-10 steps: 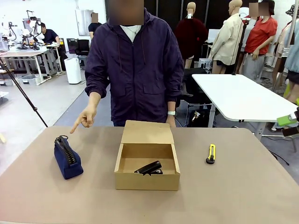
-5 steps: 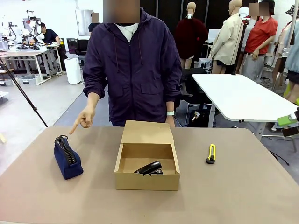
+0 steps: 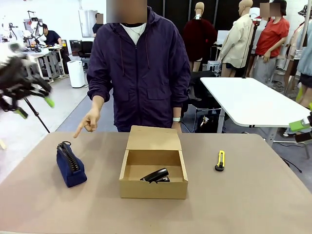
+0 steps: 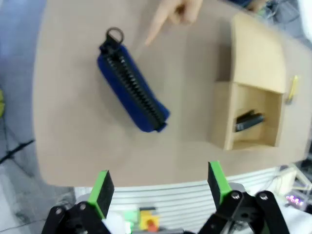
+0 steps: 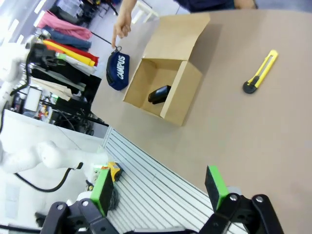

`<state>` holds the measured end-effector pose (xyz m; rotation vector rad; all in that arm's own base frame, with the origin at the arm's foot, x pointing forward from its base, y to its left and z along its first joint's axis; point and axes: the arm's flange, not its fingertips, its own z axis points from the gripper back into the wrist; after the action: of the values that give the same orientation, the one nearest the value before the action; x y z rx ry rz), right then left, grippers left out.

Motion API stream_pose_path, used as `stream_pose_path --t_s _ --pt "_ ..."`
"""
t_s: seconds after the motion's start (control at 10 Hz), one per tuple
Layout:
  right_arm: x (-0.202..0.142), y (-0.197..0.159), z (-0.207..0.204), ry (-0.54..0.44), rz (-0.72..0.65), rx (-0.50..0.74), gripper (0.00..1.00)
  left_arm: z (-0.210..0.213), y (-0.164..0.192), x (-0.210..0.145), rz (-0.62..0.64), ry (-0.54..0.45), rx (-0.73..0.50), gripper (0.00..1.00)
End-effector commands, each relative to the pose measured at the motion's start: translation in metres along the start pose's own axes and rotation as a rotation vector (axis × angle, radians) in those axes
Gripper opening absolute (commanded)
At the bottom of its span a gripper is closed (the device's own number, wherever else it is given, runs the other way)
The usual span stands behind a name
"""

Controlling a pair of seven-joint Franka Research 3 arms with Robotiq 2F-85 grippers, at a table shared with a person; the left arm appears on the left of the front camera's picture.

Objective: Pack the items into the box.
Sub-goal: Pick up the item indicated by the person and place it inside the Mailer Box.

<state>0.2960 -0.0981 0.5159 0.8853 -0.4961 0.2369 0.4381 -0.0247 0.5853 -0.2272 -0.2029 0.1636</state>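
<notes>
The left claw was a blur high at the front view's left edge. The right claw was cut off by the right edge, so its opening was unreadable there. Each wrist view showed its own claw spread wide and empty, well above the table. The person's hand pointed an index finger down at the pouch, which lay left of the open box. The stapler lay inside the box and the knife lay to its right. The right wrist view caught the pouch's "CAMPUS" lettering, while the front view met its zip.
</notes>
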Motion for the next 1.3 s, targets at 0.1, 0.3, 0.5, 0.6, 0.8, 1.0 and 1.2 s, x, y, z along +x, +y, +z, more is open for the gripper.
stream_pose_path --t_s 0.1,0.3,0.5,0.6,0.8,1.0,1.2 --pt "0.003 0.0 0.003 0.009 0.008 0.002 1.0 -0.041 -0.043 0.004 -0.231 0.049 0.34 1.0" --pt "0.003 0.0 0.003 0.009 0.008 0.002 1.0 -0.062 -0.058 -0.01 -0.243 0.041 0.358 1.0" --pt "0.003 0.0 0.003 0.009 0.008 0.002 1.0 -0.061 -0.058 0.002 -0.225 0.068 0.326 1.0" --pt "0.003 0.0 0.003 0.009 0.008 0.002 1.0 -0.061 -0.058 0.002 -0.225 0.068 0.326 1.0" --pt "0.003 0.0 0.003 0.009 0.008 0.002 1.0 -0.063 -0.059 -0.001 -0.249 0.072 0.34 1.0" --pt "0.003 0.0 0.003 0.009 0.008 0.002 1.0 -0.117 -0.043 0.019 0.013 0.108 0.351 1.0" --pt "0.003 0.0 0.003 0.009 0.008 0.002 1.0 -0.147 -0.029 0.024 0.094 0.098 0.341 1.0"
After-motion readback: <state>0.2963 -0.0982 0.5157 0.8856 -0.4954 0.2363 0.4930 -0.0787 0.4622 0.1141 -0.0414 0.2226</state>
